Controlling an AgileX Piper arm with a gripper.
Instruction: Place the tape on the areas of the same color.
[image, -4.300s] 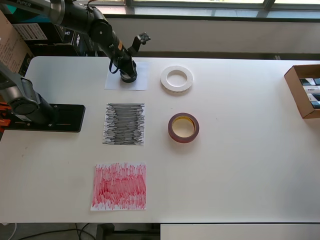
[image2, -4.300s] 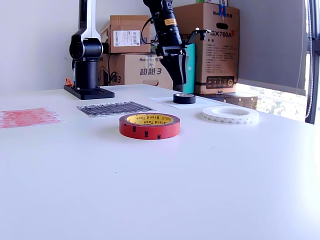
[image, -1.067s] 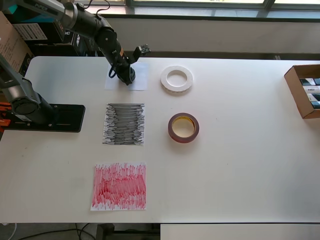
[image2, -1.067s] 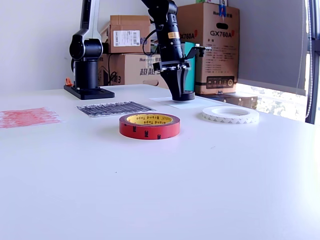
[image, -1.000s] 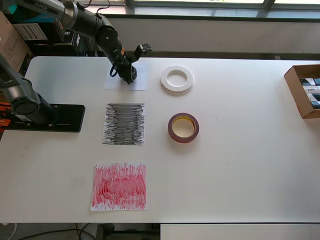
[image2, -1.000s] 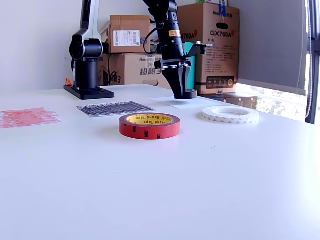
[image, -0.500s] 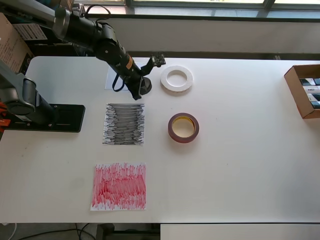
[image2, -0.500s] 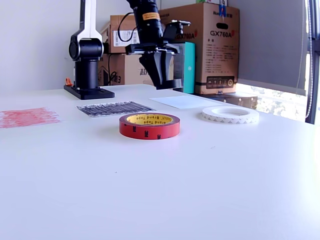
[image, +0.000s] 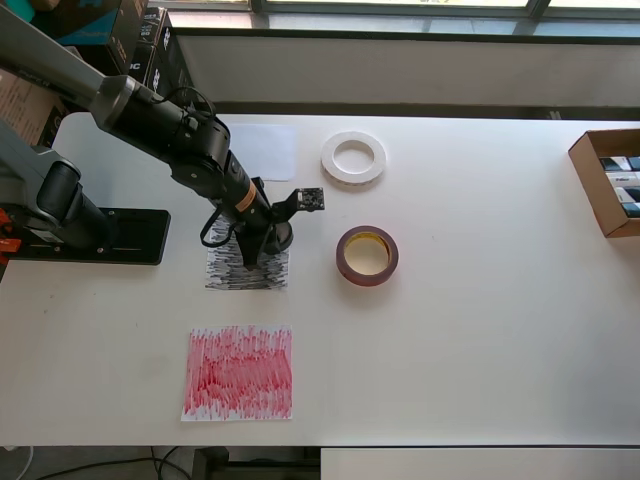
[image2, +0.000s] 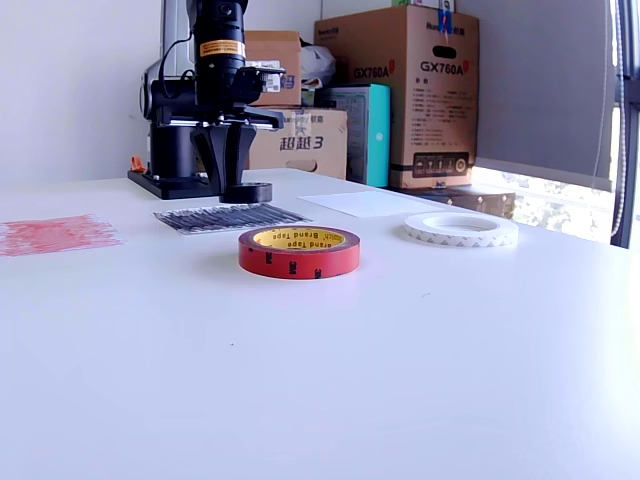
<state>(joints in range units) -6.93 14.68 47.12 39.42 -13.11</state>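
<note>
Black tape (image2: 246, 192), clamped in the gripper (image2: 231, 180), hangs just above the black sheet (image2: 232, 217) left of centre in the exterior view, a gap the overhead view hides, though it alone shows the roll over that sheet's upper right corner (image: 276, 236).

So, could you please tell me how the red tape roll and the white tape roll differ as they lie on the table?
The red tape roll stands taller, while the white tape roll is flatter. In the overhead view the red tape roll's inside is yellow, while the white tape roll is pale throughout. The red tape roll lies right of the black scribbled sheet, the white tape roll right of the plain white sheet. Both lie flat on bare table, outside any sheet.
</note>
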